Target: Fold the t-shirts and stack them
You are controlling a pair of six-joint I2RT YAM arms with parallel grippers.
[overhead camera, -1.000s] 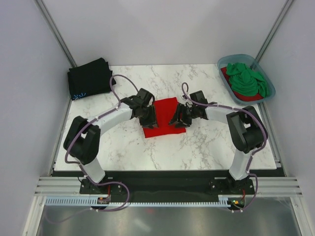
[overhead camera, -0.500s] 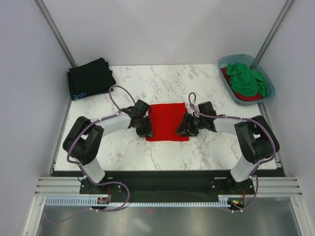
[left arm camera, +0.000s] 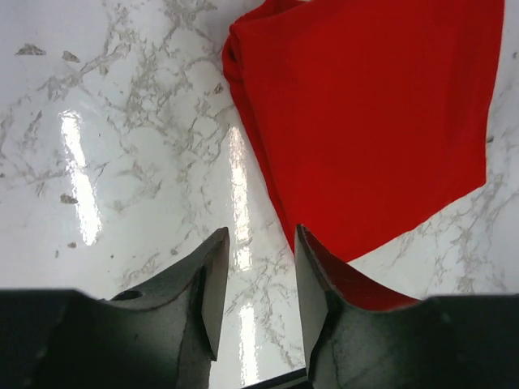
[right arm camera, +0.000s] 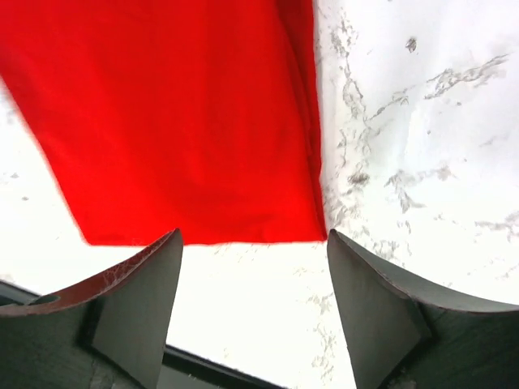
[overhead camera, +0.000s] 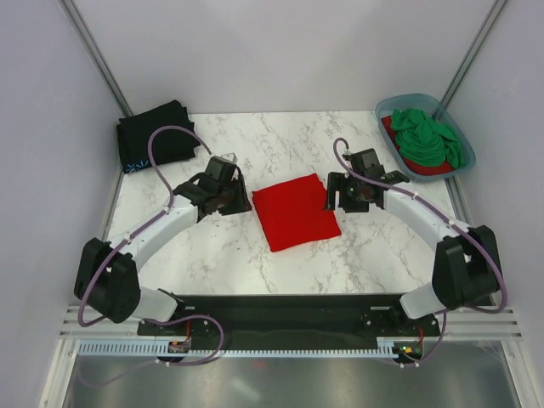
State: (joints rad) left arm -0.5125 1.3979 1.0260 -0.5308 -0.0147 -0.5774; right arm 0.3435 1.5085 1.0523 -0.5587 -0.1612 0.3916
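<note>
Lying flat at the centre of the marble worktop, the red shirt is folded into a smooth, slightly skewed rectangle, with layered edges showing along 1 side. The left pincer sits just beside its left edge, fingers narrowly apart and gripping nothing. The right pincer sits just beside its right edge, fingers wide apart and empty. A folded black shirt with a small light-blue mark lies at the far-left corner. A crumpled green shirt fills the tub at far right, over red cloth.
</note>
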